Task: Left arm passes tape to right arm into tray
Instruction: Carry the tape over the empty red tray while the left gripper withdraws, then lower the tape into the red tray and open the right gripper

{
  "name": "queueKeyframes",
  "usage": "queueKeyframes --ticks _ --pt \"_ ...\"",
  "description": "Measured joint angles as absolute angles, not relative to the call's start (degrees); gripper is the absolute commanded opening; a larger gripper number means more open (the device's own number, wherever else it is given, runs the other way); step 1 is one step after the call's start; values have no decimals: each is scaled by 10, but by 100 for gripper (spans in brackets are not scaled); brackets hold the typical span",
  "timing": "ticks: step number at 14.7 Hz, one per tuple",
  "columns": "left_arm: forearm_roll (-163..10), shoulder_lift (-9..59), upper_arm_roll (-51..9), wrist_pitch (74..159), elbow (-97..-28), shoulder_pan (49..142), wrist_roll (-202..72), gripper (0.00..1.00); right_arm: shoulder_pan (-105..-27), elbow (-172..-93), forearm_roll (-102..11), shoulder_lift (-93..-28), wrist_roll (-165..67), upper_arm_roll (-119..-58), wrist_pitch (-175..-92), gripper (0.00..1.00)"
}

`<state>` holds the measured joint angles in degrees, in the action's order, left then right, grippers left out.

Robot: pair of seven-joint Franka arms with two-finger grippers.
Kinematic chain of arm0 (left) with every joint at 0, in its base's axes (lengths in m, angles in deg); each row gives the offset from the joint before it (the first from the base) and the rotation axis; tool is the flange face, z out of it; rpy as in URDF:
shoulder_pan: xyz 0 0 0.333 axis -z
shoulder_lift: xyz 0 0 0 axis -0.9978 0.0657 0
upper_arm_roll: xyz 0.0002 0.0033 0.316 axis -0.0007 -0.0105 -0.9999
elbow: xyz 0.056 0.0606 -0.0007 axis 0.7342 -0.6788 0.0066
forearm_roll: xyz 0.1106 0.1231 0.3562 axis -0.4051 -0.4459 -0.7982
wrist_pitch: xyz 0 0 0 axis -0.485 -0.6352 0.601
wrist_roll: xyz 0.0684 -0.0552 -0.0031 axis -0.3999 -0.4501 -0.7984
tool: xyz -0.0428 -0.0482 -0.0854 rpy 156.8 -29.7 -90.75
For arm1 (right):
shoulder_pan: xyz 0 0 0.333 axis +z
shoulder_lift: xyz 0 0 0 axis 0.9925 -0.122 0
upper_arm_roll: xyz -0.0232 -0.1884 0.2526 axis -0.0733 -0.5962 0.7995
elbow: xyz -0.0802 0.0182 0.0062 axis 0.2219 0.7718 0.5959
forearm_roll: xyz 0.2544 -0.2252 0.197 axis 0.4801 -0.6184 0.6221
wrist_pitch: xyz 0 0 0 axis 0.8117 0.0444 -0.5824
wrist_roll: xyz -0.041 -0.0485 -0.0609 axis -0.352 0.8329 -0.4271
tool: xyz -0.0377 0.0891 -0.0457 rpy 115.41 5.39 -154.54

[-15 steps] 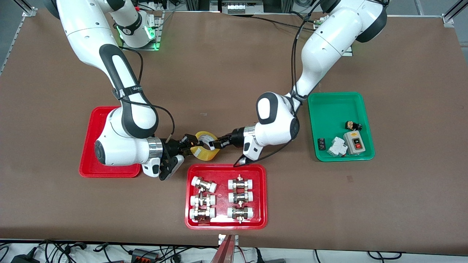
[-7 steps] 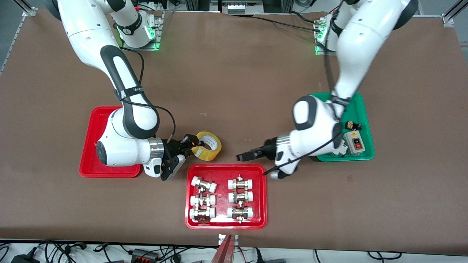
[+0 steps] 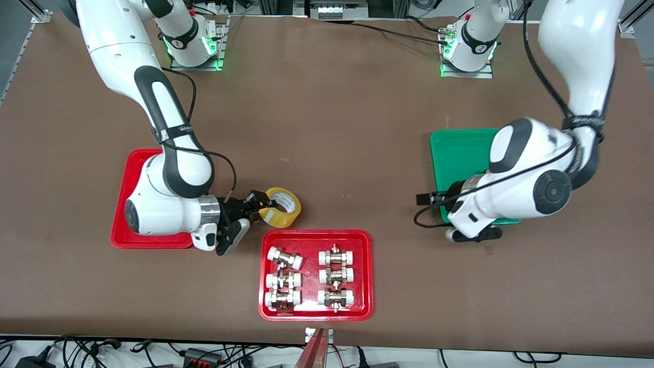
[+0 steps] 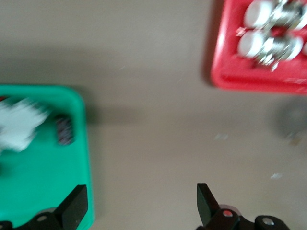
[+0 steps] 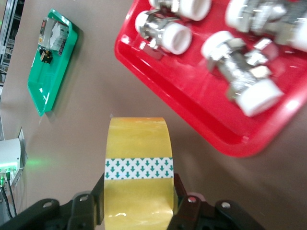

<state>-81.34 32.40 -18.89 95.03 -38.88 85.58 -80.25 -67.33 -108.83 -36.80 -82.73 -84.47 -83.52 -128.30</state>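
Tape (image 3: 280,207), a light, stiff, slick ring, sat clamped across its width in the right hand (image 3: 259,206) over the surface beside the tray (image 3: 122,204); left hand (image 3: 426,199) gaped empty.

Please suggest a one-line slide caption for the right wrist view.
Right gripper shut on the yellow tape roll above the brown table, near the red tray of pipe fittings.

The left end effector (image 4: 139,203), fingers spread and empty, hangs over the green tray's (image 4: 43,191) edge.
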Motion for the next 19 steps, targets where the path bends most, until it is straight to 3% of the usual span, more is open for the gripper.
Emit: queueKeyframes --ticks 9,15,18,19 --pt "-967 195 -188 627 -278 848 -803 100 -867 -1101 -423 -800 -825 -915 -1097 33" --pt "-968 165 -132 642 -342 848 -850 100 -932 -1165 -429 -813 -825 -917 -1064 33" --pt "-908 80 -132 707 -455 793 -851 100 -932 -1166 -429 -820 -825 -915 -1072 34" --pt "-895 47 -132 724 -495 777 -849 100 -932 -1166 -429 -822 -826 -916 -1077 40"
